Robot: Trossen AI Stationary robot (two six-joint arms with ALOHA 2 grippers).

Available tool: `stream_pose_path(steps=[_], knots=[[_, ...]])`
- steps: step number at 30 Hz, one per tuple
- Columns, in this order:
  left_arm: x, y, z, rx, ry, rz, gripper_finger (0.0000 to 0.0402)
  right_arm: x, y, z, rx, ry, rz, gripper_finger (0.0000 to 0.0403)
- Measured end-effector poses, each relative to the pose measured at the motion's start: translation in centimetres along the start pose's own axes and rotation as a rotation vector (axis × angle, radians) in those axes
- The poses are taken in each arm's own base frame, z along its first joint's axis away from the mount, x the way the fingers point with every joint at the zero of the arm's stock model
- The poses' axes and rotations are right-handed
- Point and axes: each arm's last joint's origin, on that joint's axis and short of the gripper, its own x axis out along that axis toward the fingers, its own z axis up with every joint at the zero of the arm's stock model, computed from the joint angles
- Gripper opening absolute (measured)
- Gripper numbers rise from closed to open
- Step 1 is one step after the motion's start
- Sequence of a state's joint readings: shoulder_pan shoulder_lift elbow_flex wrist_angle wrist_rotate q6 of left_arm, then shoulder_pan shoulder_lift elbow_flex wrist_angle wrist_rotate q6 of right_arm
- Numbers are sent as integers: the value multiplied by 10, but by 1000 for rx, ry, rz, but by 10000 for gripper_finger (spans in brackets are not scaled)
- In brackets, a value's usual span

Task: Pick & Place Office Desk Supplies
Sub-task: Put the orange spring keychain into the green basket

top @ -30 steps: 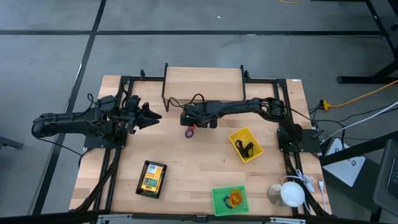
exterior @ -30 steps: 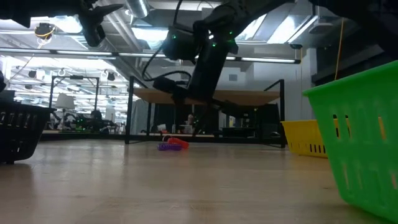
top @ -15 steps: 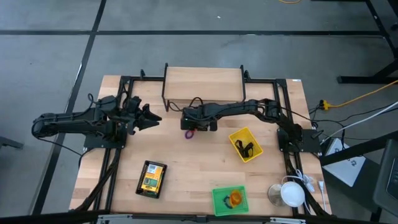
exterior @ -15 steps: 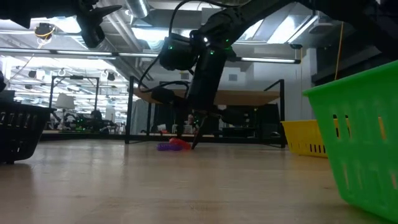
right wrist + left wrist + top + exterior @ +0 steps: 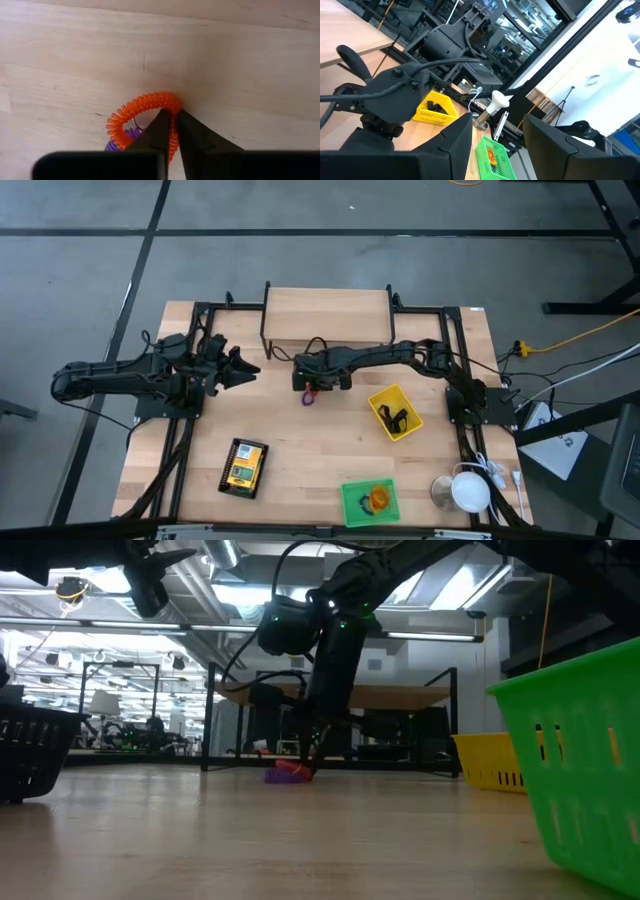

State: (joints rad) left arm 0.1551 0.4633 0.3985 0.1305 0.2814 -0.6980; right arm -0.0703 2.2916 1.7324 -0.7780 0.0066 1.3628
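Note:
Near the table's middle, an orange coiled ring (image 5: 142, 112) lies partly over a purple ring (image 5: 120, 144). In the high view the purple ring (image 5: 308, 397) and a small bit of the orange ring show below the gripper. My right gripper (image 5: 174, 114) stands over them, shut on the orange ring. It reaches in from the table's right (image 5: 308, 386) and comes down onto the rings in the low view (image 5: 305, 762). My left gripper (image 5: 250, 367) waits open above the table's left side, holding nothing. My right gripper pinches the orange ring's coiled rim (image 5: 169, 101) between its two fingers, on the side of the loop away from the purple ring. The fingers come from above, pointing down, one inside the loop and one outside. The ring rests on the table and the purple ring.
A yellow bin (image 5: 412, 423) with black clips stands right of the rings. A green bin (image 5: 350, 502) holding an orange item sits at the near edge. A black mesh tray (image 5: 262, 470) with a yellow box lies near left. A raised wooden shelf (image 5: 327, 315) stands far, and a white cup (image 5: 467, 490) near right.
My right gripper has come down onto the rings and shut on the orange ring's rim. The rings have slid slightly along the table with it.

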Motion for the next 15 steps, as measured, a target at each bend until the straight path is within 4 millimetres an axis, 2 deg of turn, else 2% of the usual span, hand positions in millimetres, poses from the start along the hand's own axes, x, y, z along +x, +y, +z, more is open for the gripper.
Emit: stream_pose_path(steps=[3,6,15], knots=[[0,0,0,-2,-7,7,171,-7,2,-2,-19,-16,20,11],[0,0,0,-1,-9,8,171,-16,3,-6,-30,-17,42,9],[0,-1,2,9,-33,2,171,-80,12,-20,-78,-106,196,5]])
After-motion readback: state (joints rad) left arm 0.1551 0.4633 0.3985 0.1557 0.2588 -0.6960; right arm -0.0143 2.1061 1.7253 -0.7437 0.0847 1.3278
